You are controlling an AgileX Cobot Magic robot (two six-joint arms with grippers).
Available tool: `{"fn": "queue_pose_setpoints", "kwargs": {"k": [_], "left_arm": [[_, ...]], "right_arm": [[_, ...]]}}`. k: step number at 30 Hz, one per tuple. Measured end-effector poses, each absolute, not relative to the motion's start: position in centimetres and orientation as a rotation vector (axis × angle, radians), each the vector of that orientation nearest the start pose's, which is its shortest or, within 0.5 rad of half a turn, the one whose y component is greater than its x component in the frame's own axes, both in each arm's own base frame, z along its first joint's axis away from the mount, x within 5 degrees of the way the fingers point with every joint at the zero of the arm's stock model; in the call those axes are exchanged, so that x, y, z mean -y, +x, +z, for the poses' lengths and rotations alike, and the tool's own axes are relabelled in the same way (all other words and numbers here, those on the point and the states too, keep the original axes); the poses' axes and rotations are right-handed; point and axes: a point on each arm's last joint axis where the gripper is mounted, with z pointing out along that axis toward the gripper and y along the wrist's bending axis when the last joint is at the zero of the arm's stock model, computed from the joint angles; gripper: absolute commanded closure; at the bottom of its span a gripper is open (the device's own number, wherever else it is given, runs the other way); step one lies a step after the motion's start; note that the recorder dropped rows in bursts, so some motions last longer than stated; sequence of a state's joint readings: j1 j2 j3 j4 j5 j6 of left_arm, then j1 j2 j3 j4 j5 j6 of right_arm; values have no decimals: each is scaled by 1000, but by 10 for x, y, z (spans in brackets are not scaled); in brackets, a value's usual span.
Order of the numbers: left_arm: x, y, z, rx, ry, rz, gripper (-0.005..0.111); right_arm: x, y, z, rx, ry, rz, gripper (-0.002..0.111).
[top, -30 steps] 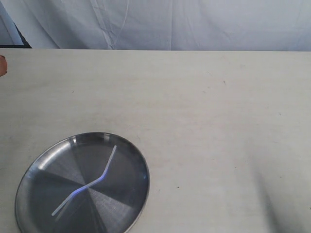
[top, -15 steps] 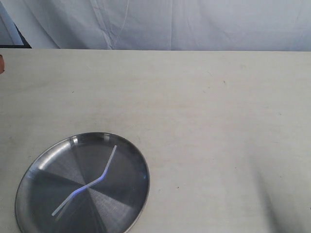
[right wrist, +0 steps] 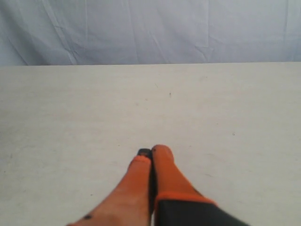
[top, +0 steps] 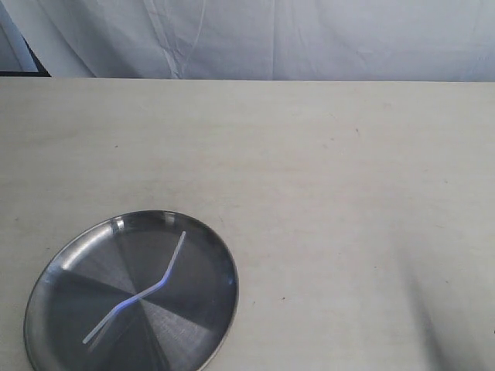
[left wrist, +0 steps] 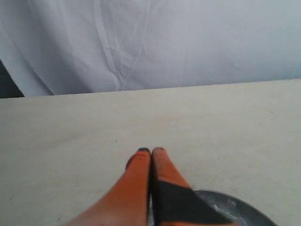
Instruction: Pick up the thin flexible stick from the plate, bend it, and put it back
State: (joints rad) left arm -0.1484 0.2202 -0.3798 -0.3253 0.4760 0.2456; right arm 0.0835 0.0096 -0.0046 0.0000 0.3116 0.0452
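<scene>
The left gripper (left wrist: 151,150) is keeping its jaws pressed together, gripping nothing, well above the table. The right gripper (right wrist: 151,150) is likewise sitting closed and empty over the table (right wrist: 70,117). In the exterior view, the plate (top: 193,313) is lying at 7 o'clock, and the thin flexible stick (top: 158,284) is resting in it, kinked mid-length, running from the plate's 7 to 1 o'clock.

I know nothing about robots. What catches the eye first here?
A shiny steel plate sits lower left in the exterior view, a thin whitish stick, kinked mid-length, lying on it. The left gripper and right gripper, orange-fingered, are shut and empty above the pale table.
</scene>
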Motion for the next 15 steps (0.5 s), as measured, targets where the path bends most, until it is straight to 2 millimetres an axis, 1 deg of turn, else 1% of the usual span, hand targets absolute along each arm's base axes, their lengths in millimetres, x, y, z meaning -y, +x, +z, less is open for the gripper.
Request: {"fn": "queue_pose_setpoints", "kwargs": {"k": [4,7,8,11,12,15], "left_arm": [[17,50,259,-1752,108,-259,106],[16,48,244,-1758,77,-260,106],[15,48,235,-1764,77,-240,106],[13,48,221,-1781,103,-174,106],[12,48,212,-1790,115,-149,106],[11,50,197,-1816,117,-138,106]], "right_arm": [[-5,54,186,-1801,-35,92,109],[-5,54,186,-1801,-35,92,109],[-5,54,186,-1801,-35,92,109],[-5,54,186,-1801,-35,92,109],[-5,54,186,-1801,-35,92,109],[-5,54,186,-1801,-35,92,109]]}}
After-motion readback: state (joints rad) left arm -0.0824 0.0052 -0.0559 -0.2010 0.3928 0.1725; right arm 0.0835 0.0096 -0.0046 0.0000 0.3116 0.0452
